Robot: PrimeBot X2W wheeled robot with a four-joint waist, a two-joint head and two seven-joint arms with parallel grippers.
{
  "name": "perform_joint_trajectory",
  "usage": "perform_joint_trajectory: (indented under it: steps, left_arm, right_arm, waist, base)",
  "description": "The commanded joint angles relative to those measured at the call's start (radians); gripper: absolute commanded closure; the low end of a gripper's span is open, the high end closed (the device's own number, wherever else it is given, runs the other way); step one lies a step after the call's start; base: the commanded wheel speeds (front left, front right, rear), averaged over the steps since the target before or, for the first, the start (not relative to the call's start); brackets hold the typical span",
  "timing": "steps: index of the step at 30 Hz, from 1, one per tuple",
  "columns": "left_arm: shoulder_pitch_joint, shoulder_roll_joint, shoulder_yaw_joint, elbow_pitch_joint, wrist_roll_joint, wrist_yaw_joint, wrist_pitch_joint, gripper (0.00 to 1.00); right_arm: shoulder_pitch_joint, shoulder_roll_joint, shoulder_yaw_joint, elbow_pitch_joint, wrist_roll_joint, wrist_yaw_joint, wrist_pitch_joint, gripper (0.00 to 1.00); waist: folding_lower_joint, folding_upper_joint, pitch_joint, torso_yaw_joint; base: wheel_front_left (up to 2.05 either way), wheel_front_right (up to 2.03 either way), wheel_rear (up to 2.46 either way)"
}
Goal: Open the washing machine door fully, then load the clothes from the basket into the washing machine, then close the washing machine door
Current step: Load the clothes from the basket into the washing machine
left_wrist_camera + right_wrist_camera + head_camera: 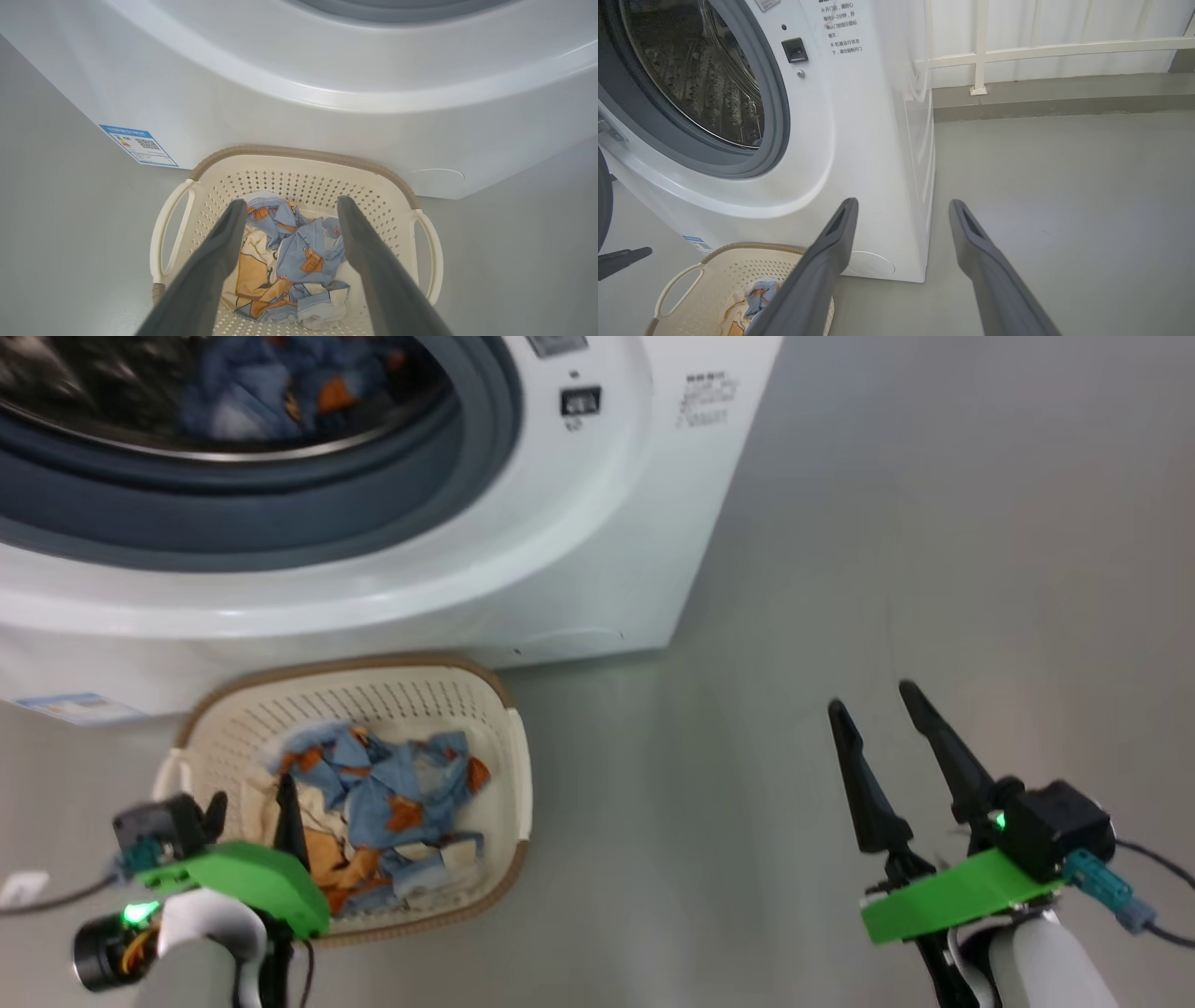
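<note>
Right of the drum opening, the washer (pixel 878 140) carries a printed Chinese notice (pixel 841 27). Its last lines read 机器运行状态下,请勿强制开门, and higher up stands what looks like 1~2分钟. A blue sticker (pixel 138 145) low on the front bears a QR code, its print too small to read.

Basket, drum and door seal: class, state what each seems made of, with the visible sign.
Basket: probably moulded plastic, cream, matt; rows of punched holes, brown woven-look rim. Drum: apparently steel, shiny; it reflects light and is perforated. Door seal: likely rubber, grey-blue, dull; a thick smooth ring.
</note>
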Motion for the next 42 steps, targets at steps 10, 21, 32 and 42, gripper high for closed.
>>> perform_joint_trajectory:
  steps: [10,21,32,42]
  left_arm:
    - [-0.226,0.096,0.036,0.24,-0.027,-0.038,0.073,0.0]
    - [-0.416,0.13,0.03,0.502,-0.041,-0.05,0.08,0.0]
    - [-0.504,0.144,0.039,0.624,-0.068,-0.056,0.046,0.0]
    - [-0.547,0.141,0.033,0.653,-0.089,-0.089,0.042,0.0]
  right_arm:
    - [-0.085,0.008,0.041,-0.014,0.035,0.002,-0.012,0.0]
    - [-0.134,-0.02,0.042,-0.034,0.033,0.002,-0.012,0.0]
    - [-0.136,-0.045,0.034,-0.051,0.036,0.002,-0.012,0.0]
    - [-0.136,-0.055,0.027,-0.06,0.038,0.002,-0.012,0.0]
  waist:
    - [0.0,-0.0001,0.273,-0.115]
    - [0.0,-0.0001,0.407,-0.114]
    - [0.0,-0.0001,0.475,-0.123]
    - [0.0,-0.0001,0.508,-0.117]
  base:
    - [0.0,0.0,0.0]
    - [0.0,0.0,0.0]
    - [0.0,0.0,0.0]
    - [0.0,0.0,0.0]
